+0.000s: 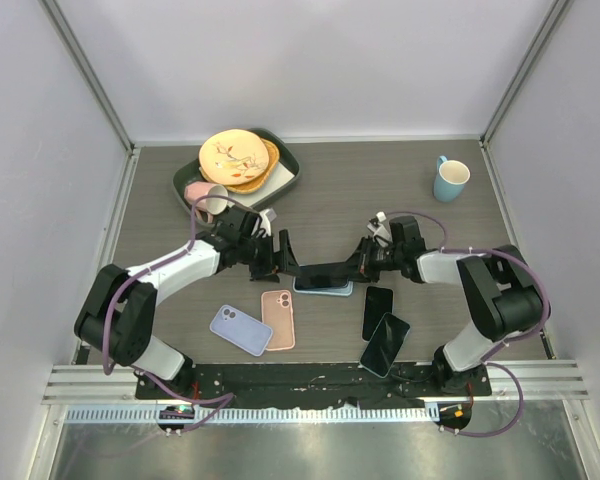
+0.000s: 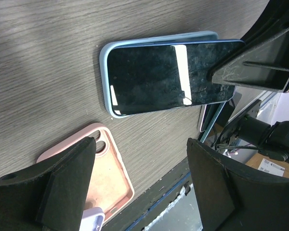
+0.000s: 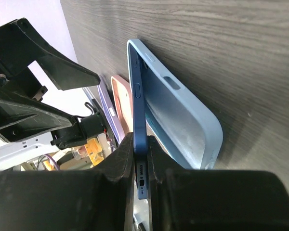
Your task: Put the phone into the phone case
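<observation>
A blue phone [image 1: 320,281] with a dark screen [image 2: 168,77] lies partly in a light blue case [image 1: 326,290] at the table's middle. In the right wrist view the phone [image 3: 140,125] meets the case [image 3: 188,120] at its far end and is lifted out of it at the near end. My right gripper [image 3: 141,168] is shut on the phone's port end, and it also shows in the top view [image 1: 356,268]. My left gripper [image 1: 280,258] is open and empty just left of the phone, its fingers [image 2: 62,187] spread above a pink case [image 2: 108,168].
An empty pink case [image 1: 278,318] and a lavender case [image 1: 240,329] lie near the front left. Two black phones [image 1: 377,310] [image 1: 385,343] lie at the front right. A tray [image 1: 285,178] with plates and a pink mug [image 1: 208,197] stands at the back left, a blue cup [image 1: 450,178] at the back right.
</observation>
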